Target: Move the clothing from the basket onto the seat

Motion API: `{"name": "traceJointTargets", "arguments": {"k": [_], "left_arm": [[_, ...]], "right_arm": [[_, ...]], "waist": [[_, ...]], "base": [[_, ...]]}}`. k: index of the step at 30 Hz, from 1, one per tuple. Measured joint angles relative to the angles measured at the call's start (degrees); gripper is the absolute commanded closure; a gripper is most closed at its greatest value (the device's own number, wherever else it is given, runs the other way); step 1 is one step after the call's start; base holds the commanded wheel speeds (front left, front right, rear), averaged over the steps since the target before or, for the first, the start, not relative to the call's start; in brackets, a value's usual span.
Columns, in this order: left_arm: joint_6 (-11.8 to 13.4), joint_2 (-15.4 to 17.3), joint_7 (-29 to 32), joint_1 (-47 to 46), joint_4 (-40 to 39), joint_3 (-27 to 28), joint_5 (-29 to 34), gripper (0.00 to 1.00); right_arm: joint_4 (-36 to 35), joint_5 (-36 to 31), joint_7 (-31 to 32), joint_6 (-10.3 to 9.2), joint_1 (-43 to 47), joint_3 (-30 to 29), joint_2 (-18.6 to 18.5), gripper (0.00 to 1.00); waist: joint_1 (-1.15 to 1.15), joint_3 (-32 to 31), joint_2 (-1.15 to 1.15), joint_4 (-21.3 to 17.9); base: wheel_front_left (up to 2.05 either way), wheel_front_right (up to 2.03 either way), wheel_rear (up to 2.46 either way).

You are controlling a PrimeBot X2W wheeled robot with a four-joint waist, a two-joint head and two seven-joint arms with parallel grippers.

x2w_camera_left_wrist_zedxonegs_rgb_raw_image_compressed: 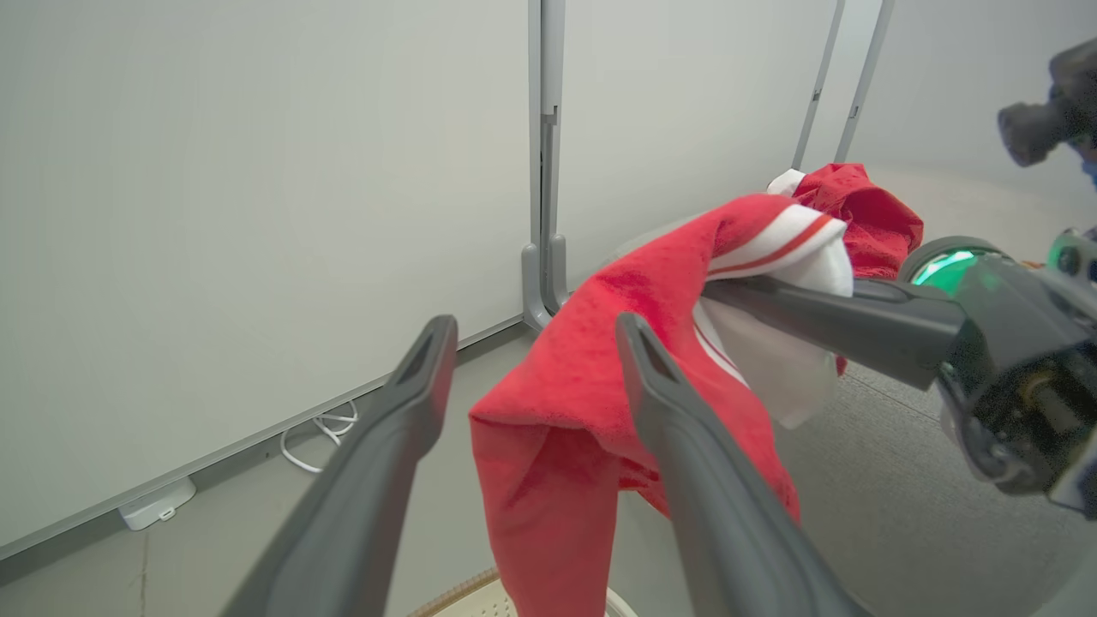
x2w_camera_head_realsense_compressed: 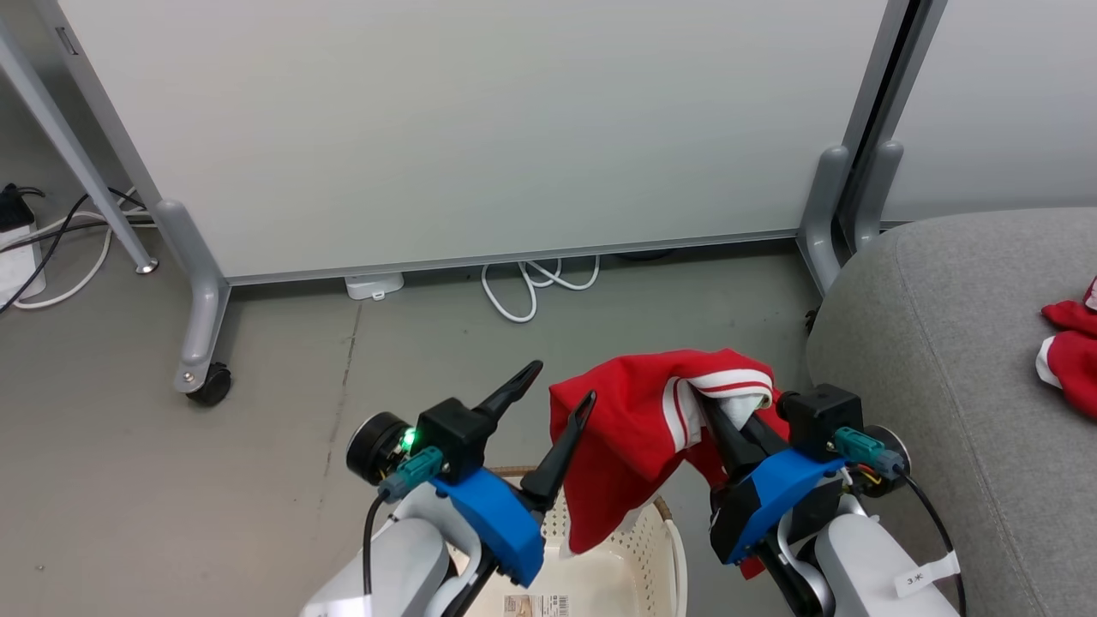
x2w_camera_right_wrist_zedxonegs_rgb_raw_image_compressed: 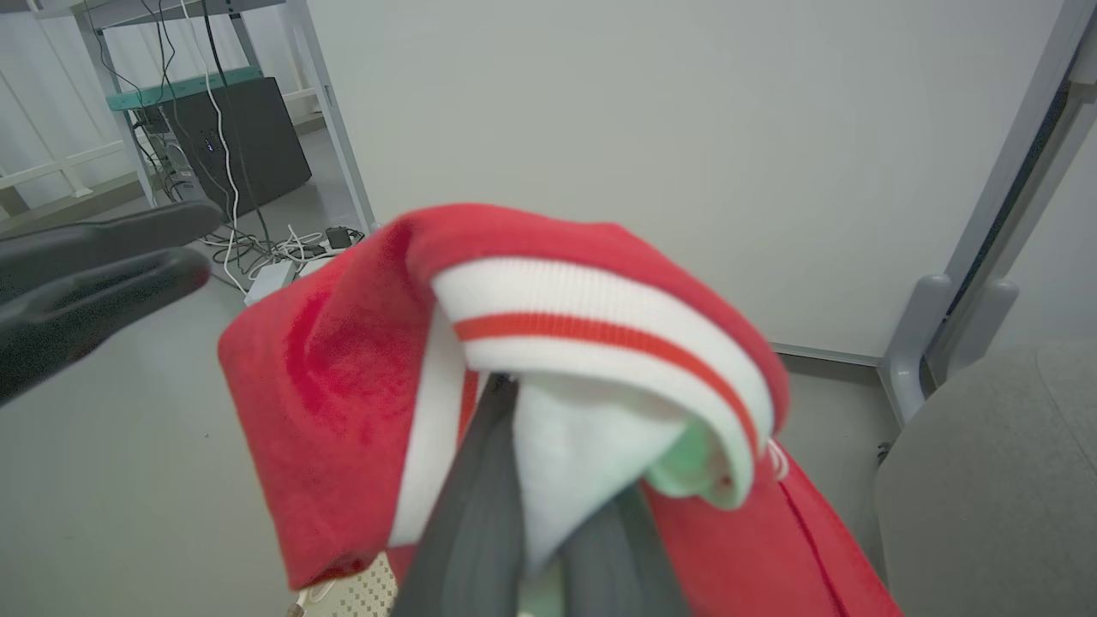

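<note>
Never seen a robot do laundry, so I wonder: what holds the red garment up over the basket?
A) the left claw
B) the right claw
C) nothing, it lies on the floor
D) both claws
B: the right claw is shut on the red garment, while the left claw stands open, gripping nothing.

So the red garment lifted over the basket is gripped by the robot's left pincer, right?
No, it is the right pincer that grips the red garment lifted over the basket; the left pincer stands open beside it, holding nothing. The head view shows this.
</note>
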Motion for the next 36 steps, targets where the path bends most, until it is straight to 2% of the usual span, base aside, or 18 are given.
{"name": "traceJointTargets", "arguments": {"k": [17,36], "left_arm": [[0.0,2.61,-0.05,10.61,-6.47,10.49,5.78,0.0],[0.0,2.08,-0.05,12.07,-7.05,13.03,6.78,0.0]], "right_arm": [[-1.42,-0.42,0.77,0.0,1.29,-1.01,-0.07,1.0],[-2.05,-0.74,1.19,0.0,1.55,-1.43,-0.12,1.0]], "waist": [[0.0,0.14,0.0,0.56],[0.0,0.44,0.0,-0.36]], "base": [[0.0,0.0,0.0],[0.0,0.0,0.0]]}}
